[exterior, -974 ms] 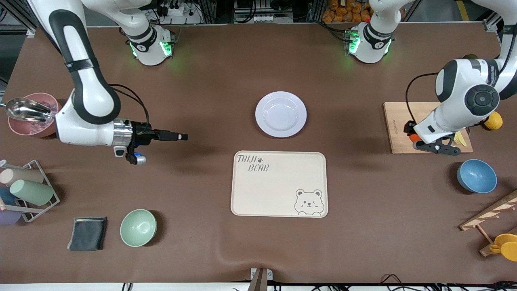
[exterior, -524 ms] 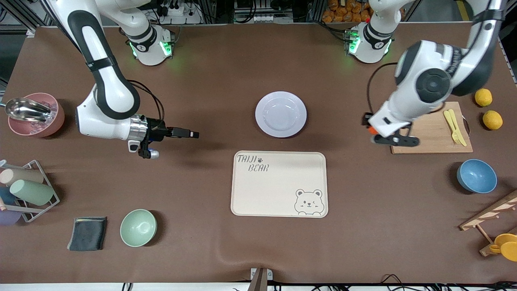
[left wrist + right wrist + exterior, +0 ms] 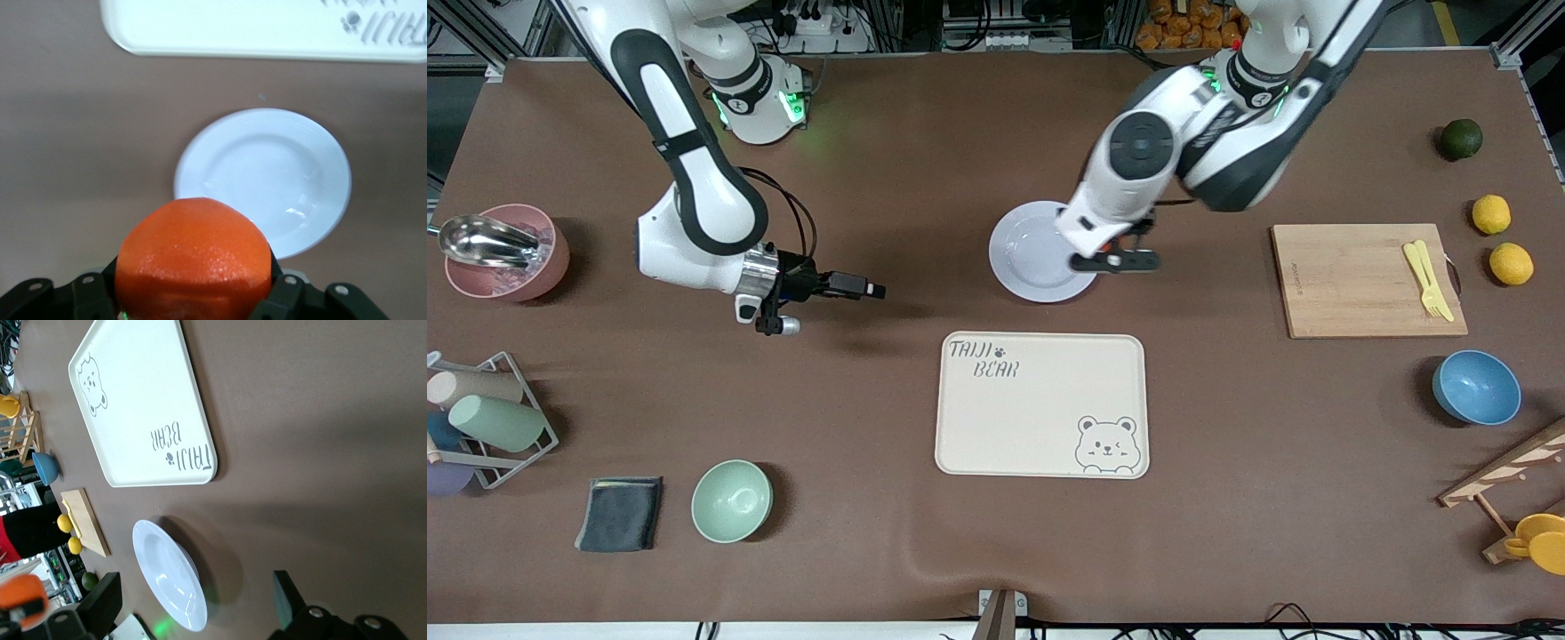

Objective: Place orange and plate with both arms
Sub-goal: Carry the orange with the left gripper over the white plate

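Note:
My left gripper [image 3: 1113, 260] is shut on the orange [image 3: 193, 257], a bright red-orange fruit that fills the space between its fingers in the left wrist view. It hangs over the edge of the plate [image 3: 1030, 253] on the side toward the left arm's end. The plate, round, pale lavender-white and holding nothing, lies just farther from the front camera than the cream tray [image 3: 1040, 404]. It also shows in the left wrist view [image 3: 267, 173] and the right wrist view [image 3: 167, 577]. My right gripper [image 3: 855, 288] is open and holds nothing, low over the bare table toward the right arm's end, pointing at the plate.
A wooden board [image 3: 1356, 280] with a yellow fork, two lemons [image 3: 1491, 214], a dark green fruit [image 3: 1461, 139] and a blue bowl [image 3: 1476, 388] lie at the left arm's end. A mint bowl [image 3: 731, 500], grey cloth [image 3: 620, 514], cup rack [image 3: 480, 418] and pink bowl [image 3: 503, 253] lie at the right arm's end.
My left arm has swung from the wooden board to over the plate, carrying the orange. My right gripper has moved a little toward the plate.

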`<action>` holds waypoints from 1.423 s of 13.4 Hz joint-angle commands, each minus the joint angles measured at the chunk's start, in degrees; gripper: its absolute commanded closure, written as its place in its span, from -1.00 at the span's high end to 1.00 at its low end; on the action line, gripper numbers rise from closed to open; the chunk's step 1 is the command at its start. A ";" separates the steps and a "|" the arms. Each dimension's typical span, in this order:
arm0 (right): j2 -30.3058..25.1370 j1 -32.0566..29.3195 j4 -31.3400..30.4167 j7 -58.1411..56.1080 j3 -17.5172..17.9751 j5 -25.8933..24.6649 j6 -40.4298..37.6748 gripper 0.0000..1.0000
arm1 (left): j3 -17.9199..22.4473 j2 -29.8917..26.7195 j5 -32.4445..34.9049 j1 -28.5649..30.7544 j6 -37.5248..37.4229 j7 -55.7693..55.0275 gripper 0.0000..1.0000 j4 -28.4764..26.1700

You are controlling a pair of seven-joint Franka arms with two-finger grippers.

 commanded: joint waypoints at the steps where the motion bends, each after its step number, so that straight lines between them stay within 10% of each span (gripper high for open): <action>1: -1.61 2.23 -1.96 -1.13 -0.41 2.84 1.95 1.00 | 0.34 9.84 5.58 -4.14 1.28 -7.02 -0.95 3.89; 14: -0.47 11.19 -4.07 -7.81 -0.41 13.83 11.71 1.00 | 11.59 19.26 10.87 -18.66 10.87 -17.94 -0.90 3.71; 16: -0.47 11.28 -4.16 -7.81 -0.41 13.83 11.80 1.00 | 11.59 19.52 10.96 -18.74 10.97 -17.85 -0.36 3.71; 17: -0.47 11.37 -4.16 -7.81 -0.41 13.83 11.88 1.00 | 11.59 19.52 10.96 -18.74 11.14 -17.85 0.65 3.71; 19: -0.47 11.37 -4.42 -8.16 -0.41 13.83 11.88 1.00 | 11.59 18.91 10.96 -18.66 10.88 -18.11 1.00 3.62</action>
